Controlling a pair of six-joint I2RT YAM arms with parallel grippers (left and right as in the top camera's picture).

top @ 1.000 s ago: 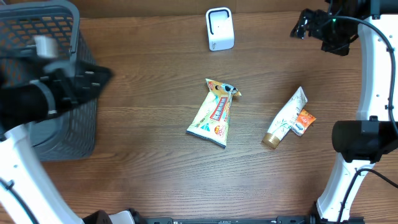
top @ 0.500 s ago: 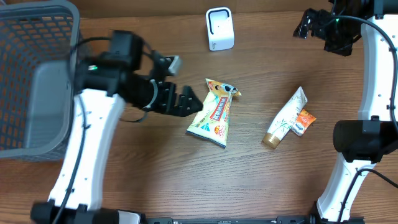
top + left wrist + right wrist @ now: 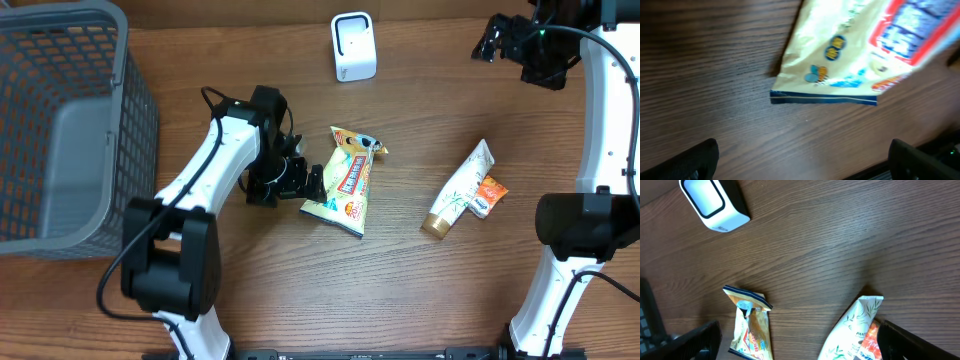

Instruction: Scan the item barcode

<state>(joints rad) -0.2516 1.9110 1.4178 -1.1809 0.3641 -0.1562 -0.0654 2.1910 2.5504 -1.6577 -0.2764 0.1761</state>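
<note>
Foil snack packet (image 3: 345, 182): likely light, limp, slippery; pinch sealed bottom edge. Left gripper (image 3: 310, 184) spread wide beside it; right gripper (image 3: 488, 42) also wide, but far from it.

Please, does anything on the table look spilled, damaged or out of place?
Nothing stands out. The snack packet and the tube lie flat, each at a slant, with nothing spilled. The scanner sits at the far edge.

Cream-and-red packet (image 3: 345, 185), white scanner (image 3: 353, 47), grey mesh basket (image 3: 140, 140), seemingly cream-green tube (image 3: 462, 190)
</note>
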